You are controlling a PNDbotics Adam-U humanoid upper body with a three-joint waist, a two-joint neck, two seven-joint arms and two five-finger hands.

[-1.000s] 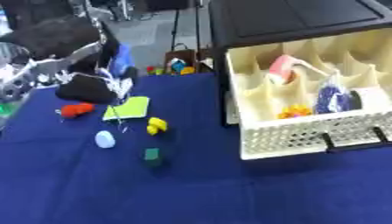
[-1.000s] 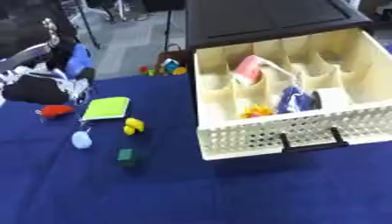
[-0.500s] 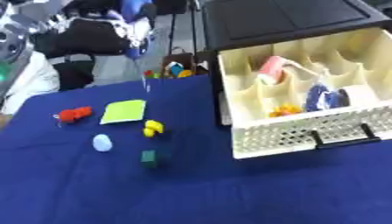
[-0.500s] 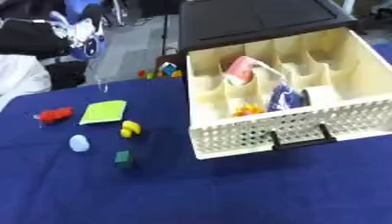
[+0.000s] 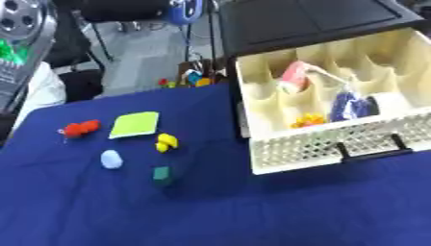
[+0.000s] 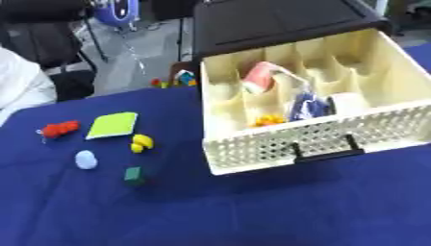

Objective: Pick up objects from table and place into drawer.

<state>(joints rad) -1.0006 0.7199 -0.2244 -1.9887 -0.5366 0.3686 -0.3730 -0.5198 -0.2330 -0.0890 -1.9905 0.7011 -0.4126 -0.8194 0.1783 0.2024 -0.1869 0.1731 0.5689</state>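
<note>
Several small things lie on the blue tablecloth (image 5: 210, 211): a red piece (image 5: 80, 128), a lime-green flat card (image 5: 134, 125), a yellow piece (image 5: 166, 142), a pale blue oval (image 5: 110, 159) and a dark green cube (image 5: 161, 173). The cream drawer (image 5: 336, 146) stands pulled out at the right. It holds a red-and-white item (image 5: 293, 77), a dark blue bag (image 5: 349, 105), a white roll (image 6: 345, 102) and an orange piece (image 5: 307, 119). My left hand (image 5: 126, 7) shows dark at the top edge, holding a blue object (image 6: 118, 9) with a thin string high above the table.
The drawer slides out of a black cabinet (image 5: 311, 19). My left arm's silver joint (image 5: 21, 19) fills the top left corner. Small coloured toys (image 5: 189, 79) lie beyond the table's far edge. White cloth (image 6: 21, 86) hangs at the left.
My left hand has lifted the blue object from above the table's left side to the top edge. The camera has barely shifted, so the whole scene sits nearly the same.
</note>
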